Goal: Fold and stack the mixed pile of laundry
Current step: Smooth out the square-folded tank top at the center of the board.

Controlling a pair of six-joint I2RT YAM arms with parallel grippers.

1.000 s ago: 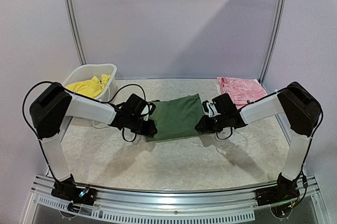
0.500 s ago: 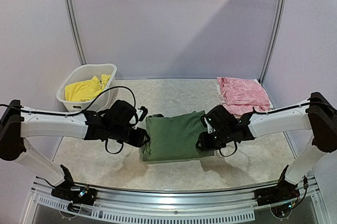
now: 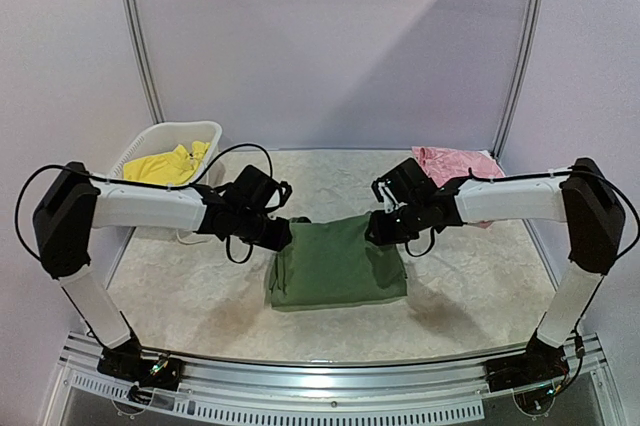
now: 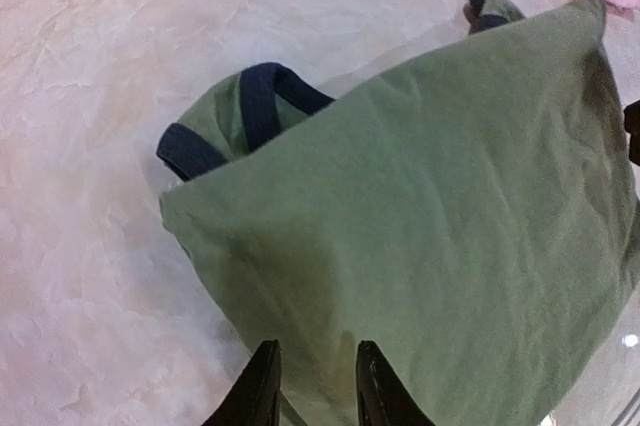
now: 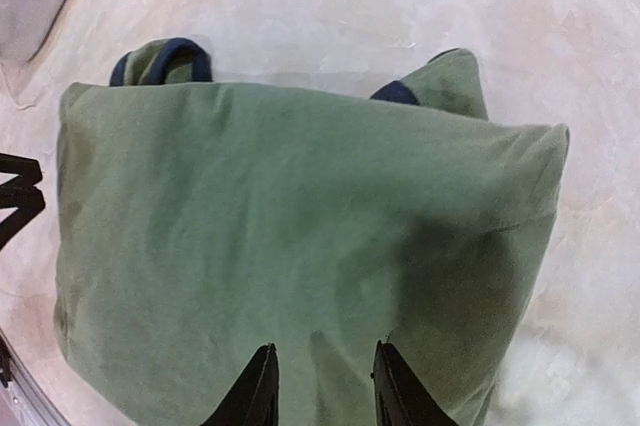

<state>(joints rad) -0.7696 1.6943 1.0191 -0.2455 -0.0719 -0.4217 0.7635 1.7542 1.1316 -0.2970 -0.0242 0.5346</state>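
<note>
Folded green tank top (image 3: 335,266) lies flat at frame centre on the table (image 3: 190,296) (navy straps poke out at its upper edge). The left gripper (image 4: 317,351) and right gripper (image 5: 325,351) sit at its upper corners, fingers narrowly apart — can't tell if pinching cloth.

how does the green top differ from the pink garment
The green top lies mid-table, folded into a flat block; the pink garment sits at the far right edge. The top shows dark blue strap trim; the pink one shows none. Both rest on the table.
</note>
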